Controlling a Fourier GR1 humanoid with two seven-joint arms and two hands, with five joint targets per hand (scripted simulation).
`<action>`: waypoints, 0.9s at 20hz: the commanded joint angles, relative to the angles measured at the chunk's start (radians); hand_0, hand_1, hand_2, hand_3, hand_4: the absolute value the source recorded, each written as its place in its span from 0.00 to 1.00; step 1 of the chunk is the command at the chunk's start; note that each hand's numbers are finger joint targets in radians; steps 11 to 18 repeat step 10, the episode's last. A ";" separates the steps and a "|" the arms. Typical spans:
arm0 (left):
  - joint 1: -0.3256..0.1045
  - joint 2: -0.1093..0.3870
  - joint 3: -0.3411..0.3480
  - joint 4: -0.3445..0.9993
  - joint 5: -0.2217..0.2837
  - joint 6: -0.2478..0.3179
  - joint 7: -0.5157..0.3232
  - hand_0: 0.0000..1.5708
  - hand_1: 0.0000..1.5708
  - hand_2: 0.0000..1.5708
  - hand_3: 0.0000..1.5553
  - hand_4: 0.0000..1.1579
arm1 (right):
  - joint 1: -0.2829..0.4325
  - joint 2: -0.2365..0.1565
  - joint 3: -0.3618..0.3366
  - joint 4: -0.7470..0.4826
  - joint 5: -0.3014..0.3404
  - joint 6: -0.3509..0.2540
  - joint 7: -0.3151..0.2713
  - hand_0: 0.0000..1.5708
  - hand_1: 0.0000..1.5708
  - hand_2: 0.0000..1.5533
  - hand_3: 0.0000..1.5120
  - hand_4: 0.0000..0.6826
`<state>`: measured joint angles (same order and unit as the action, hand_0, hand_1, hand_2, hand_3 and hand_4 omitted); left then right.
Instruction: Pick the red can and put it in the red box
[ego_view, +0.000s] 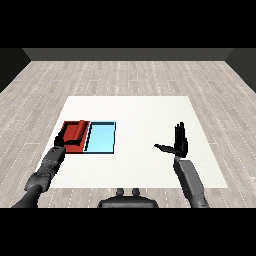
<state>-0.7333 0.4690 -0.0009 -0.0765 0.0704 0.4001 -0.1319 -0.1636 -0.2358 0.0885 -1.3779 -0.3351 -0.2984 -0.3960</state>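
Although the red can (81, 123) already seems to rest at the far edge of the red tray (74, 134), beside the light blue tray (101, 138), the left hand (61, 141) sits close against it, fingers hidden, and could knock it out. The right hand (178, 143) hangs spread wide and empty over the white bench (145, 115).

The left hand (61, 140) lies over the red tray (75, 131), hiding its near-left corner; its fingers are too small and dark to read. Whether a can sits beneath that hand cannot be told
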 joint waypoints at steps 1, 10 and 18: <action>0.020 0.007 0.061 -0.081 0.057 -0.043 -0.167 0.00 0.00 0.00 0.00 0.00 | -0.010 0.012 -0.004 0.015 -0.007 0.022 -0.023 0.00 0.00 0.00 0.00 0.00; 0.068 -0.075 0.129 -0.357 0.172 -0.249 -0.411 0.00 0.00 0.00 0.00 0.00 | 0.035 -0.024 0.036 -0.109 -0.011 0.088 0.023 0.00 0.00 0.00 0.00 0.00; 0.068 -0.075 0.129 -0.357 0.172 -0.249 -0.411 0.00 0.00 0.00 0.00 0.00 | 0.035 -0.024 0.036 -0.109 -0.011 0.088 0.023 0.00 0.00 0.00 0.00 0.00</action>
